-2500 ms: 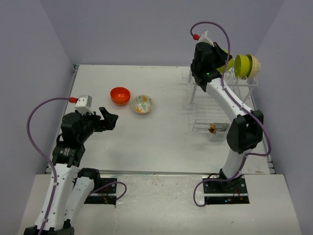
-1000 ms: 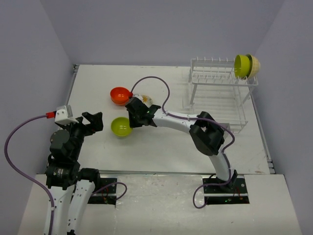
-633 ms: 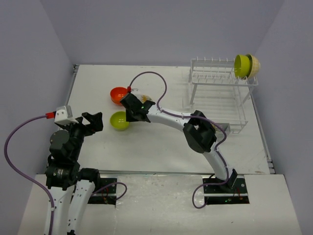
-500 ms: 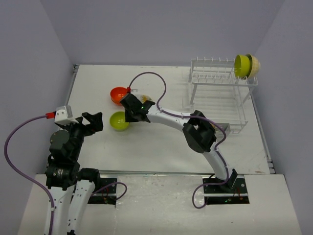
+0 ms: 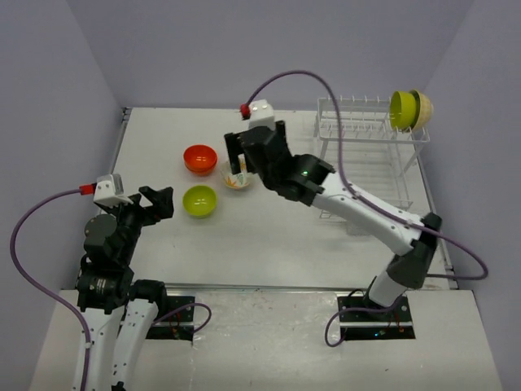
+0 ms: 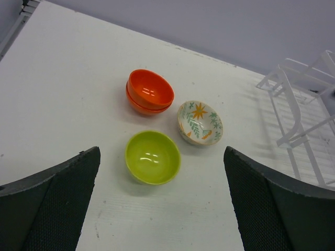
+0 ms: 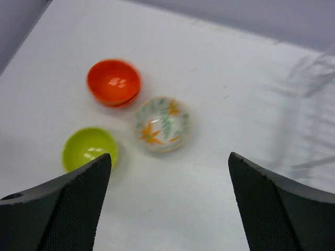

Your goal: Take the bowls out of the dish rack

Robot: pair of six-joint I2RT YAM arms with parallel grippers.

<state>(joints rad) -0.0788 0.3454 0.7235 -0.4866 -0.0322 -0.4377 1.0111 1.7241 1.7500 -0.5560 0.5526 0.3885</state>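
Note:
Two orange bowls (image 5: 199, 159) sit stacked on the table's left half. A white floral bowl (image 5: 237, 179) rests to their right and a lime green bowl (image 5: 199, 201) in front of them. All three also show in the wrist views: orange stack (image 6: 149, 92), floral bowl (image 7: 163, 124), lime bowl (image 6: 153, 157). My right gripper (image 5: 242, 155) hangs open and empty, raised above the floral bowl. My left gripper (image 5: 160, 202) is open and empty, just left of the lime bowl. On the dish rack (image 5: 370, 138), another lime bowl (image 5: 403, 108) and a beige bowl (image 5: 426, 106) stand on edge at the top right corner.
The rack takes up the table's far right, and its wire frame (image 6: 303, 104) shows at the right edge of the left wrist view. Grey walls close in the table on three sides. The right arm stretches diagonally over the table's middle.
My right gripper has opened and let go of the lime green bowl, which now rests on the table. It has lifted and drawn back to the right. The left arm has shifted a little to the left.

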